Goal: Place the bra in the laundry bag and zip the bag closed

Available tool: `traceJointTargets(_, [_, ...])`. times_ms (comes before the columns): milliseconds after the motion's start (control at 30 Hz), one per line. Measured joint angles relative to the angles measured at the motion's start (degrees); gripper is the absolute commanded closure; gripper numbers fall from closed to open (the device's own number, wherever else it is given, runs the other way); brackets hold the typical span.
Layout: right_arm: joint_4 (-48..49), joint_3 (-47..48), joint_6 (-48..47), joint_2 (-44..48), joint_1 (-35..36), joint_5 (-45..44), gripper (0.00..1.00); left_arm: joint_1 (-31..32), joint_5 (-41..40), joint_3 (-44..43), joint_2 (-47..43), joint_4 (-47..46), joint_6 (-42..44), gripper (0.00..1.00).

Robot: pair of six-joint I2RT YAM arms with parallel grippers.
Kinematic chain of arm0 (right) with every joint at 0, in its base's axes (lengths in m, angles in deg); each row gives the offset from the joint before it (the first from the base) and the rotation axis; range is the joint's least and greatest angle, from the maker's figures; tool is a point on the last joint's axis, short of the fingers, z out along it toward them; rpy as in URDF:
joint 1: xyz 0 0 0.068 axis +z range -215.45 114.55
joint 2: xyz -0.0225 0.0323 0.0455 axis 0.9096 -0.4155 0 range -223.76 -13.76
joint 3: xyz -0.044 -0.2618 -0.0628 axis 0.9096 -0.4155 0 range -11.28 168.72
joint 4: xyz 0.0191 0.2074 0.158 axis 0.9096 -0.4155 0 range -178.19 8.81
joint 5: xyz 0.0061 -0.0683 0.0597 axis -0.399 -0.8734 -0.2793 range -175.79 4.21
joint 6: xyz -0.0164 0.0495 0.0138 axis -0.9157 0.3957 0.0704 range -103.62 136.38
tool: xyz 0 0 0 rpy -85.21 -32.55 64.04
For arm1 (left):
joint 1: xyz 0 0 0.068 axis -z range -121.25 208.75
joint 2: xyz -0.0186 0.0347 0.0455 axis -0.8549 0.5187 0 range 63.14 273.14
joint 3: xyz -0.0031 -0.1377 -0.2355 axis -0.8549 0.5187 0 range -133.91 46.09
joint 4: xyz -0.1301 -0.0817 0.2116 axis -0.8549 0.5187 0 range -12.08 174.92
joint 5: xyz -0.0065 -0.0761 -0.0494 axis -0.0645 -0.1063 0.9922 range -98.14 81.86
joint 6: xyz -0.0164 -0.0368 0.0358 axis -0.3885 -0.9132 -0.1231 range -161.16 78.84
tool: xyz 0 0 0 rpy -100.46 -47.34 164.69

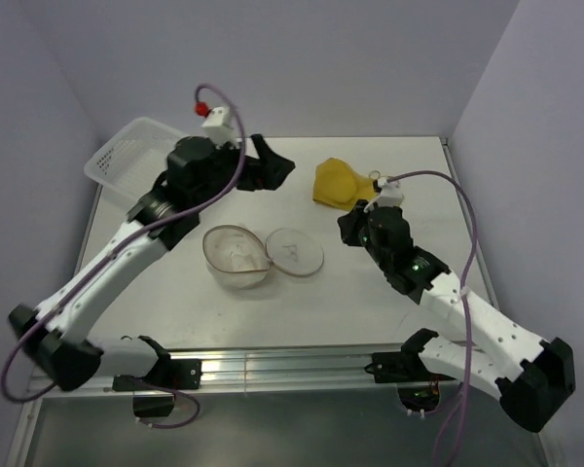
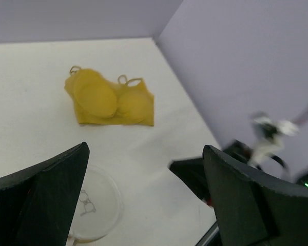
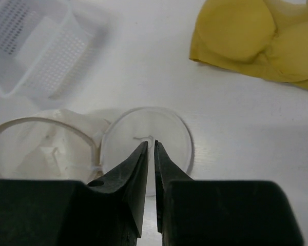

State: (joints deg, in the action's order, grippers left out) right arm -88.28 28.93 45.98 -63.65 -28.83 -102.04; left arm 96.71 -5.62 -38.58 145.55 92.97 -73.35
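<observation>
White table [image 1: 350, 304] between lavender walls [image 1: 273, 58]: the laundry bag [image 1: 236, 261] lies open at centre, the bra [image 1: 337, 183] well apart at its 1 o'clock. Likely fault: trailing straps snag the limp mesh rim and tip the bag. Count: one bag, one bra, one basket [image 1: 127, 156], two grippers: left gripper [image 2: 145, 148] spread wide and empty, right gripper [image 3: 149, 146] almost pressed together on nothing.

Place: we are looking into a robot lab test cell | Evidence: we are seeing bare lilac walls [image 1: 302, 58] boxing in a white table [image 1: 370, 302], a left arm [image 1: 117, 263] and right arm [image 1: 472, 316] bolted at a metal rail [image 1: 282, 368], trailing cables [image 1: 428, 174]
</observation>
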Motion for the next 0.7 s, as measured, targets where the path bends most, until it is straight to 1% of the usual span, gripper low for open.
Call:
traceJointTargets(67, [-0.4,2.3,-0.7,-5.1,-2.2,1.2,0.83,0.1,-0.4,4.9,-8.7,-1.8,0.0,0.01])
traceJointTargets(133, [-0.9,5.3,-1.5,-10.7,-4.5,2.2,0.81,0.2,-0.4,7.8,-14.5,-2.3,0.2,0.01])
traceJointTargets(233, [-1.7,11.3,-3.3,-20.1,-7.3,3.1,0.75,0.3,0.0,11.4,-19.2,-2.0,1.5,0.01])
traceJointTargets(367, [-3.4,21.3,-6.6,-33.1,-9.5,3.1,0.68,0.3,0.4,18.2,-22.2,0.6,3.5,0.01])
traceJointTargets(400, [-4.4,24.3,-7.5,-36.8,-9.8,2.9,0.61,0.3,0.4,20.2,-23.0,1.5,4.1,0.01])
traceJointTargets(467, [-6.3,31.1,-9.4,-44.4,-10.1,2.2,0.54,0.3,0.5,23.8,-24.9,2.5,4.6,0.01])
traceJointTargets(500, [-7.8,34.1,-10.1,-47.7,-10.2,2.1,0.43,0.3,0.6,25.4,-26.1,3.0,4.7,0.01])
traceJointTargets(567, [-10.0,40.6,-11.4,-54.5,-10.2,1.6,0.32,0.3,0.7,28.8,-29.1,2.4,4.9,0.01])
traceJointTargets(600, [-11.2,43.6,-12.2,-57.8,-10.2,1.2,0.30,0.3,0.7,30.2,-30.7,2.4,5.0,0.01])
traceJointTargets(700, [-15.0,52.6,-13.7,-66.9,-10.3,0.0,0.31,0.3,0.7,32.2,-33.8,2.4,5.2,0.01])
